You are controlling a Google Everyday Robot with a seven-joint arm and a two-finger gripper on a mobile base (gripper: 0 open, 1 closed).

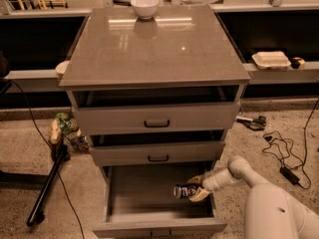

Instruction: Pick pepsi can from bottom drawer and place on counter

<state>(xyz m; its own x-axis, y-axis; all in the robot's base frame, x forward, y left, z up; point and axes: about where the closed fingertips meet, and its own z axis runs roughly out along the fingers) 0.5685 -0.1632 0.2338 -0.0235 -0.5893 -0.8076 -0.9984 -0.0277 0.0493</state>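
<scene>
Dark-blue pepsi can (182, 191) is held sideways, lifted off the floor of the bottom drawer (142, 195), lower centre of frame, with our gripper (194, 191) closed on its right end. We judge that such an end-on hold could slip, or the can could clip the middle drawer (157, 153) while rising to the counter (149, 49).

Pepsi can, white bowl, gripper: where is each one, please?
pepsi can (181, 191), camera view, its blue side.
white bowl (144, 7), camera view, its outer wall.
gripper (194, 191), camera view, its tip, inside the bottom drawer (144, 193).
</scene>
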